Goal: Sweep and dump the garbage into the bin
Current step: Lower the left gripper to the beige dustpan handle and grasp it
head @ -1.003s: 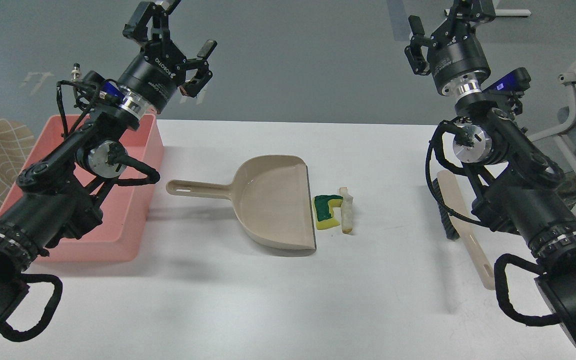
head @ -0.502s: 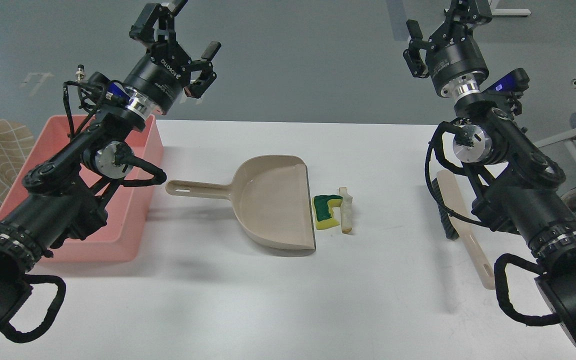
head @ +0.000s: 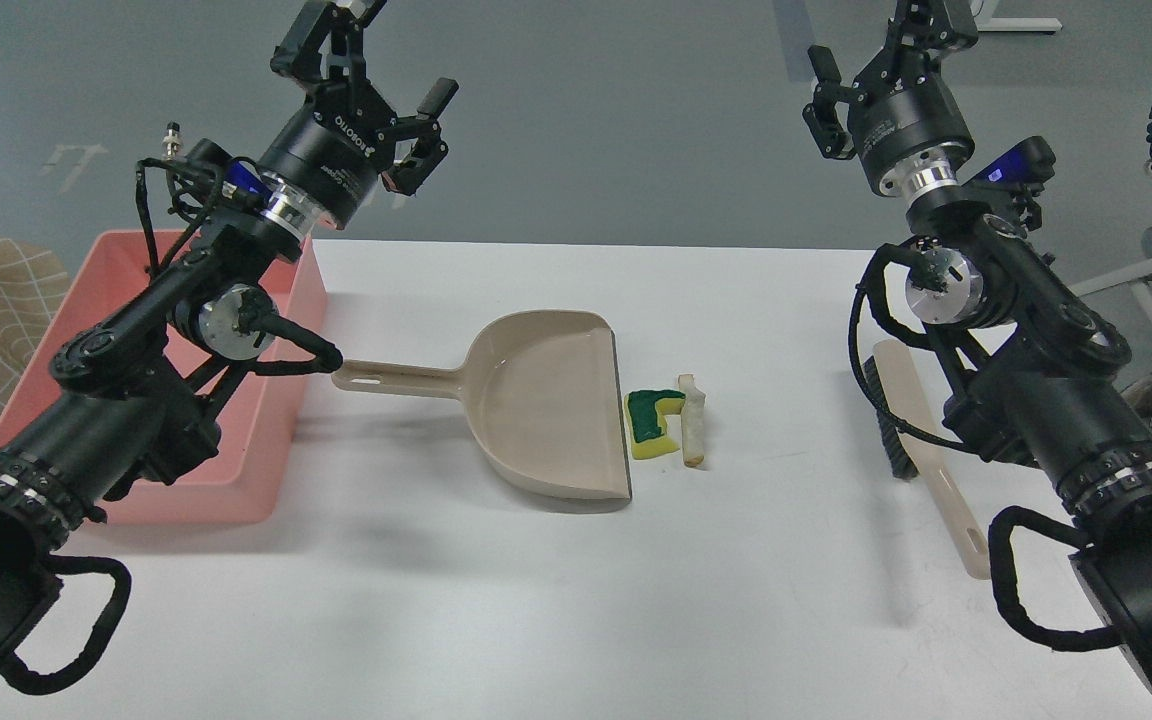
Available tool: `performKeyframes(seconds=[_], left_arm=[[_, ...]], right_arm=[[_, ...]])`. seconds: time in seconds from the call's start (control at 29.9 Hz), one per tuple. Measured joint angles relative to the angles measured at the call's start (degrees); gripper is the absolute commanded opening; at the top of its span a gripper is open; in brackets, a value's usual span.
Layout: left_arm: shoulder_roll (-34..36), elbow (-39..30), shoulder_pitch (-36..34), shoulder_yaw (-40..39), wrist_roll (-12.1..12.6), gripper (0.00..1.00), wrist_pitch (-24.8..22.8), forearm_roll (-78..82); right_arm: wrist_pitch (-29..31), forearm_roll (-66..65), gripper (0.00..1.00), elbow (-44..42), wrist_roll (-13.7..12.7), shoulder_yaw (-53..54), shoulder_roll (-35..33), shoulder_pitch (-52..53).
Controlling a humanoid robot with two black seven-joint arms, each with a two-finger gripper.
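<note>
Now the left end effector (head: 371,55) is seen raised high above the far left edge of the white counter (head: 576,600), its black fingers spread apart and nothing held between them. Over on the other side, the right end effector (head: 886,45) is likewise lifted clear beyond the counter's far edge, fingers parted and empty, though its tips are cut by the frame's top.

Down on the counter, a beige plastic dustpan with a long handle (head: 546,400) is laid flat near the middle, handle pointing left, open lip facing right. Just beside that lip, a small yellow sponge piece with a notched green top (head: 654,423) is found touching the dustpan's edge. Right against the sponge's far side, a white bread wedge with tan crust (head: 694,418) is lying lengthwise.

At the left, the large shallow pink plastic tub (head: 266,400) is set, partly hidden behind the left arm. At the right, a beige-handled brush with black bristles (head: 921,450) is resting, partly covered by the right arm.
</note>
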Motion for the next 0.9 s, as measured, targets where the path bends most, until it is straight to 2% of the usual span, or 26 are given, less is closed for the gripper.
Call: performKeyframes(seconds=[0.2,0.47,0.6,0.74,0.9], left_arm=[[4.21,-10.49,4.46,0.06,0.51,0.98,4.34,8.38],[20.56,-31.67,14.41,0.01,2.00,0.97,12.54,14.33],[28.67,-41.53,21.93,-0.06,2.07,0.97,19.92,22.45],[33.52,-47.84,29.65,-0.08,2.10,0.97,27.03,30.45],[34.31,-50.85,37.39,-0.13,2.02,0.97,29.29,35.64]], right_arm=[[0.00,-0.05,1.00,0.13,0.07,0.00,0.00,-0.45],[-0.01,-0.08,1.00,0.24,0.19,0.06,0.00,-0.08],[-0.02,-0.08,1.00,0.24,0.41,0.09,0.00,-0.07],[-0.02,-0.08,1.00,0.23,0.42,0.09,0.00,-0.19],[-0.08,-0.08,1.00,0.21,0.42,0.09,0.00,-0.22]])
